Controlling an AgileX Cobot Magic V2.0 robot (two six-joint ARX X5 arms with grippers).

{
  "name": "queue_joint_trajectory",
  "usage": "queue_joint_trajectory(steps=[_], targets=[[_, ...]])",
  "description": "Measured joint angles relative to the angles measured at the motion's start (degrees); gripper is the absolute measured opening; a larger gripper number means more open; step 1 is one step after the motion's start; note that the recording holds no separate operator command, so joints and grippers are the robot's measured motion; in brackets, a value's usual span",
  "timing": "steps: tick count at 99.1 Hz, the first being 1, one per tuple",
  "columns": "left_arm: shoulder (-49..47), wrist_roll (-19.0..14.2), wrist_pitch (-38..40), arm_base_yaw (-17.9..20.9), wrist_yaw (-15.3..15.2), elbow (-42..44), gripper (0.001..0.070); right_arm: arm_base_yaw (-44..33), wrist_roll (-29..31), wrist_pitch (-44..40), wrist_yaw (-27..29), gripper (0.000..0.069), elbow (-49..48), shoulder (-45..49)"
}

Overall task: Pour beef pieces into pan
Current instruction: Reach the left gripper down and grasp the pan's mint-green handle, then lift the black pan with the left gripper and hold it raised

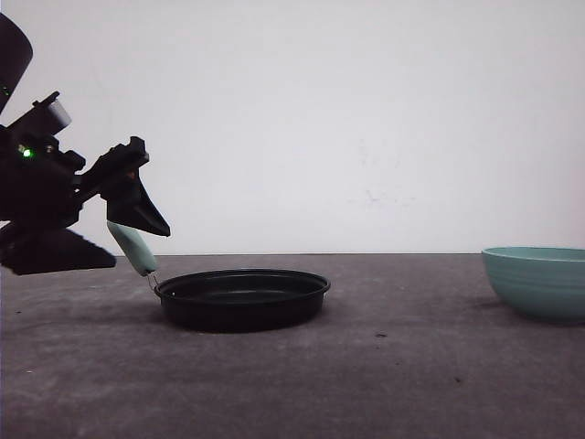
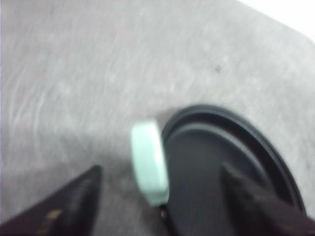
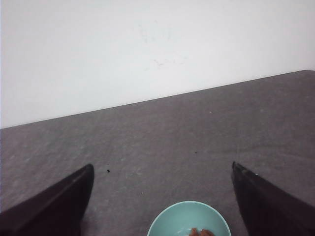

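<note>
The shallow black pan (image 1: 242,297) rests on the dark table, left of centre, its mint-green handle (image 1: 133,247) slanting up to the left. My left gripper (image 1: 137,212) hovers open just above that handle. In the left wrist view the handle (image 2: 149,162) lies between the spread fingers (image 2: 74,201), apart from both, beside the pan (image 2: 216,162). A teal bowl (image 1: 537,280) stands at the far right. In the right wrist view my right gripper (image 3: 160,177) is open above the bowl (image 3: 170,223), where a few orange-brown beef pieces (image 3: 201,231) show at the frame's edge.
A white wall rises behind the table's far edge (image 1: 366,253). Bare dark table (image 1: 411,320) stretches between the pan and the bowl and in front of both.
</note>
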Motion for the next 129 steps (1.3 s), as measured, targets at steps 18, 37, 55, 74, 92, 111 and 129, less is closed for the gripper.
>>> queue_joint_trajectory(steps=[18,37,55,74,92,111,129], targets=[[3.30,0.00,-0.70,0.00,-0.04,1.70,0.0350,0.00,-0.50,0.00,0.24,0.0540,0.00,0.00],[3.65,-0.04,-0.57,0.02,-1.25,2.99,0.0085,0.00,-0.66,-0.09,0.52,0.0540,0.00,0.00],[3.41,-0.04,-0.98,0.02,-1.36,3.15,0.0065,0.00,-0.87,-1.40,1.27,0.0540,0.00,0.00],[-2.40,0.02,-5.92,0.02,-1.36,3.13,0.0064,0.02,-0.76,-5.03,2.91,0.0540,0.00,1.79],[-14.80,-0.04,-12.37,0.02,0.04,3.13,0.0062,0.04,0.74,-9.07,4.11,0.0540,0.00,9.27],[-29.27,-3.19,-21.20,0.00,3.89,3.13,0.0062,-0.20,1.81,-8.15,4.09,0.0540,0.00,19.80],[-40.79,-5.16,-29.35,0.00,7.93,3.13,0.0062,-2.19,2.51,-4.15,2.03,0.0539,0.00,30.93]])
